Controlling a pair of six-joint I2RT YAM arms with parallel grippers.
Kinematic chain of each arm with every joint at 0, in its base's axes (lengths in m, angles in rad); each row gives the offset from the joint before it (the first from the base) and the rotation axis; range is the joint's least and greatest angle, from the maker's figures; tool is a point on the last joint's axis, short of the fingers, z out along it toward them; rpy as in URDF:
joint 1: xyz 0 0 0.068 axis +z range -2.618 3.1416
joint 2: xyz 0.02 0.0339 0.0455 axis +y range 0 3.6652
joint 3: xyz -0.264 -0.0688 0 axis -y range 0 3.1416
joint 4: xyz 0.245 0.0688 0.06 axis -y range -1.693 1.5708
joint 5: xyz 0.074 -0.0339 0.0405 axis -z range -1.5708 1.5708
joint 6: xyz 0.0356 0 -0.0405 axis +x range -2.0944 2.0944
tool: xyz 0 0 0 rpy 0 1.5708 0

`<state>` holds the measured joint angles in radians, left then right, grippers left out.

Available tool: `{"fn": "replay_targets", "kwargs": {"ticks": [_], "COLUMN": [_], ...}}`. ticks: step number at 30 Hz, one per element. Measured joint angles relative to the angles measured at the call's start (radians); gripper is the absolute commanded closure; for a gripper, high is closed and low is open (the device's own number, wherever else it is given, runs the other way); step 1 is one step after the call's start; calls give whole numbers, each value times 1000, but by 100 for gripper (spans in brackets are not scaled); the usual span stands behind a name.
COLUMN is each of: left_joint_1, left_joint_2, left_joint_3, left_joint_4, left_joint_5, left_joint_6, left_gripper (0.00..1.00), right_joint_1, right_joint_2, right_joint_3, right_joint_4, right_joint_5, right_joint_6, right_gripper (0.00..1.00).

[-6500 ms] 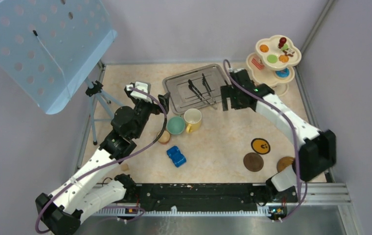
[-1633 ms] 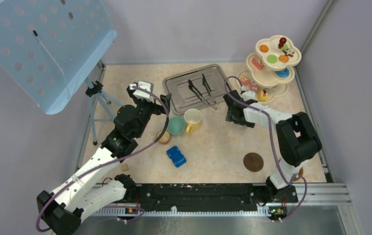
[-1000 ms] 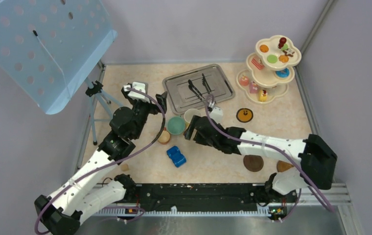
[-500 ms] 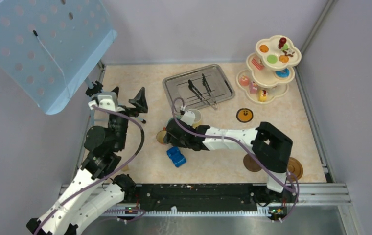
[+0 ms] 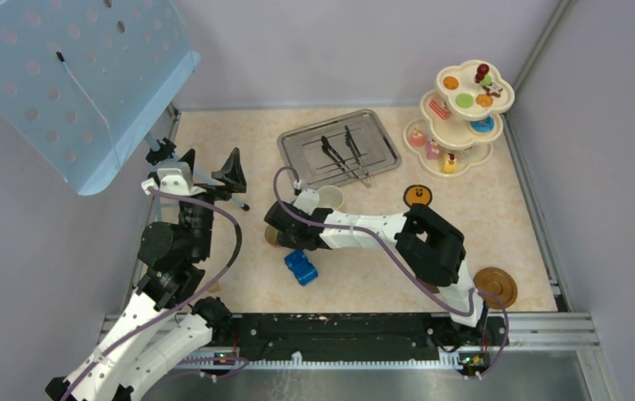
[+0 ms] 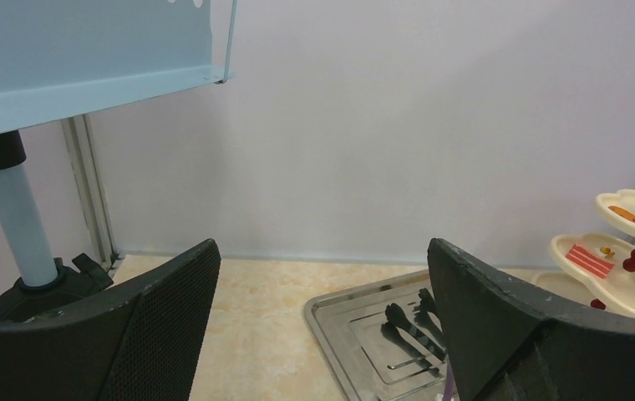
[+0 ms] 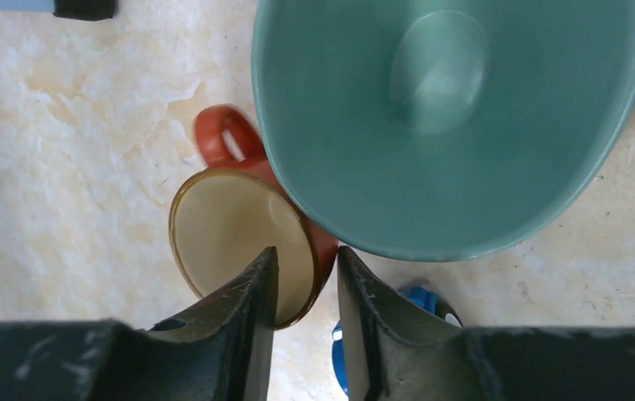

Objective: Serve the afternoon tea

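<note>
In the right wrist view my right gripper [image 7: 307,259] straddles the rim of the small brown cup [image 7: 231,234]. One finger is inside it and one outside, a narrow gap still showing. The teal cup [image 7: 452,125] leans right against the brown one. From above, the right gripper [image 5: 274,227] reaches left over the brown cup [image 5: 270,238], and the arm hides the teal cup. The yellow-and-cream mug [image 5: 329,197] stands beside the wrist. My left gripper [image 5: 211,163] is raised, wide open and empty. Toy cakes sit on the cream tiered stand [image 5: 463,117]. One coaster [image 5: 418,195] lies near the stand, another coaster [image 5: 495,286] at the front right.
A blue toy car [image 5: 300,267] sits just in front of the brown cup. The steel tray [image 5: 297,154] with two black tongs [image 5: 341,150] is at the back. A blue perforated music stand [image 5: 72,75] on a tripod [image 5: 164,154] overhangs the left side.
My right arm swept left from near the tiered stand to the small brown cup and its jaws narrowed around the rim. My left arm pulled back and lifted away from the cups.
</note>
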<state>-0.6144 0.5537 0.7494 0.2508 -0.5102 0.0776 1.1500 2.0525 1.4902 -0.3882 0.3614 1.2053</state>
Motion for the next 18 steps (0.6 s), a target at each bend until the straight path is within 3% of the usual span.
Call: {"fn": "replay_targets", "kwargs": {"ticks": [7,14,18], "left_joint_1": [5,7,8], "left_joint_2": [-4,-11,-20], "left_joint_3": [-1,-3,-4], "left_joint_4": [1,1,3], "left_joint_5": [0,-5,-8], "left_joint_6": [1,5,10], "left_gripper": [1,1,1], "right_joint_1": [0,0,-5], "right_joint_2": [20,1,-104], "right_joint_3": [37,29,-33], "right_joint_4": [-55,-37,24], "right_joint_5": [-3,-62,-93], "right_joint_6": [3,-67,-144], "right_gripper": [100,100,100]}}
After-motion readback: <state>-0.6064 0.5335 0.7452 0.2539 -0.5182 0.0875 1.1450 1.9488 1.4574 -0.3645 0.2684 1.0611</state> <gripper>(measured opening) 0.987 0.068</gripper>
